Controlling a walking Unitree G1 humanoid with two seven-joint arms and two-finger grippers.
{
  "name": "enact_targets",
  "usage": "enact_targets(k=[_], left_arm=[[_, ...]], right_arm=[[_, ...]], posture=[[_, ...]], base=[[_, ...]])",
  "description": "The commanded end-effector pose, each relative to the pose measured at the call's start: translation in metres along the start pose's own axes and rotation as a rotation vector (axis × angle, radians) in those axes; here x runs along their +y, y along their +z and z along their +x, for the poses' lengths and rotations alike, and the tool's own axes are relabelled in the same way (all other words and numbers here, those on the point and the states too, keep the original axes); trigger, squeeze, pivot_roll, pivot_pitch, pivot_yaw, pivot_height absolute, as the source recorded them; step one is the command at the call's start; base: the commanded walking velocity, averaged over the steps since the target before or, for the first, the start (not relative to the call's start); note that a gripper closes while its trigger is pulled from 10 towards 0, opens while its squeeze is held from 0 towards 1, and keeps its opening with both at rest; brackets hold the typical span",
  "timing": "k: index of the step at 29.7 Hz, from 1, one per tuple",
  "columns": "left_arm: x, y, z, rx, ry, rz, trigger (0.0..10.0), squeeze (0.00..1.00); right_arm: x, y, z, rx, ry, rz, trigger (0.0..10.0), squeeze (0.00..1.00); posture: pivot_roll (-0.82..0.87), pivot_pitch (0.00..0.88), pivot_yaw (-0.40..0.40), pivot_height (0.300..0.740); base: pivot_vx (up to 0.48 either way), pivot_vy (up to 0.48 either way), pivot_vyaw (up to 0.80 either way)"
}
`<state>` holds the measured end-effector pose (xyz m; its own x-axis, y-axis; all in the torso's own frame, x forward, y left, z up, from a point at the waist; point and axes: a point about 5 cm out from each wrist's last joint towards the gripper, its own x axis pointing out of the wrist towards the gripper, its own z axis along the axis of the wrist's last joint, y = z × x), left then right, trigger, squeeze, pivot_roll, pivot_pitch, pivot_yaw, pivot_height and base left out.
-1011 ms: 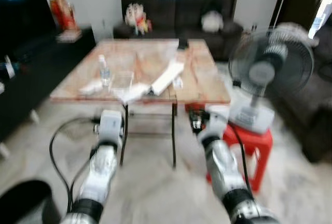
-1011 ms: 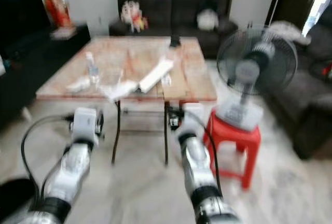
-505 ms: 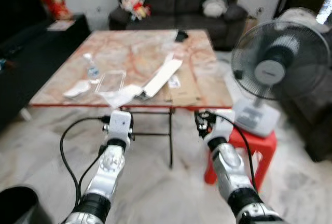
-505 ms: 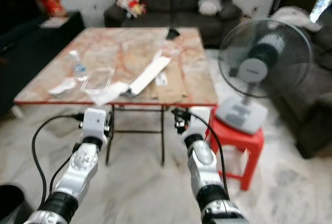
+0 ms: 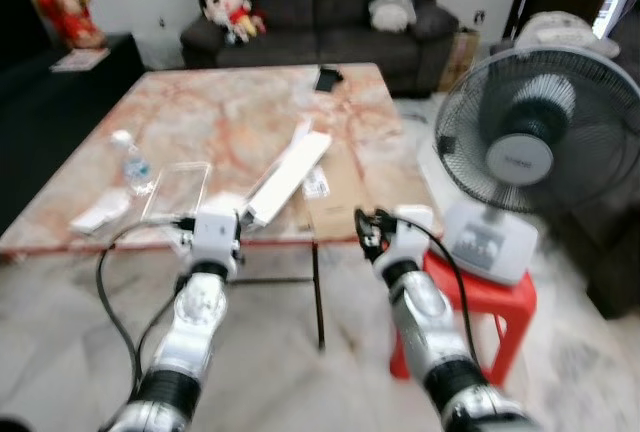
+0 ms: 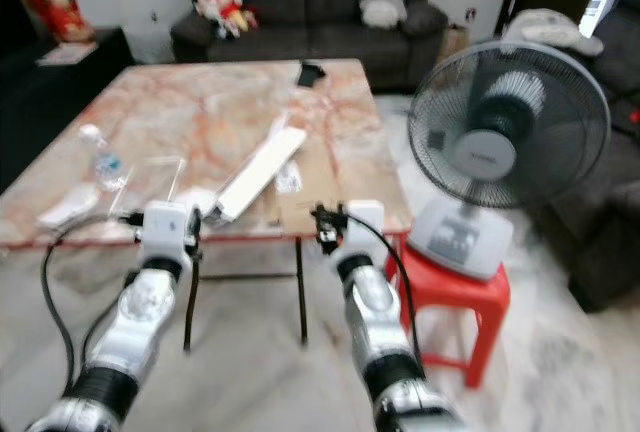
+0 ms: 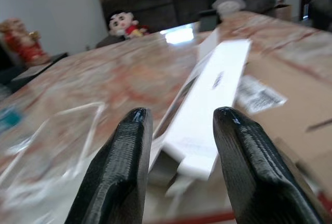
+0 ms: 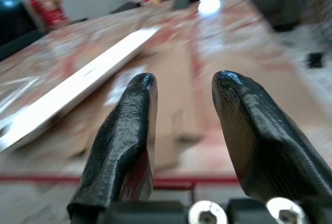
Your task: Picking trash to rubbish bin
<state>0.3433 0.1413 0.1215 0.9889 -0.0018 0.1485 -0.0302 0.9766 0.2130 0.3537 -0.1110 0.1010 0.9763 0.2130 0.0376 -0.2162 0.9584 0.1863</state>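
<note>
On the marble table lie a long white box, a flat piece of cardboard, a small plastic bottle, a clear plastic tray and a white wrapper. My left gripper is held at the table's near edge, open and empty, pointing at the white box. My right gripper is also open and empty at the near edge, facing the cardboard. Both arms reach forward above the tabletop, left and right.
A standing fan sits on a red stool close to my right arm. A dark sofa with a doll stands behind the table. A small black object lies at the table's far edge. A black cabinet lines the left wall.
The whole view has moved forward and the table is much nearer. The black bin at the lower left has slid out of the picture. Both arms stay raised with open fingers.
</note>
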Motion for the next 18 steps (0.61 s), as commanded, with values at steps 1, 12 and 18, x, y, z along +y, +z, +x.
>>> enact_targets(k=[1, 12, 18], left_arm=[[0.010, 0.005, 0.003, -0.020, 0.020, 0.033, 10.0, 0.00], [0.009, 0.007, 0.003, -0.032, 0.011, 0.040, 10.0, 0.00], [0.000, 0.015, 0.000, -0.096, -0.056, 0.050, 10.0, 0.00]], right_arm=[[0.013, 0.002, 0.004, -0.007, 0.031, 0.015, 10.0, 0.00], [0.014, 0.001, 0.004, -0.004, 0.035, 0.013, 10.0, 0.00], [0.014, 0.001, 0.004, -0.003, 0.037, 0.013, 10.0, 0.00]], posture=[[-0.02, 0.000, 0.000, 0.740], [-0.02, 0.000, 0.002, 0.740], [-0.02, 0.000, 0.001, 0.740]], base=[[0.480, 0.000, 0.00], [0.480, 0.000, 0.00], [0.228, 0.000, 0.00]])
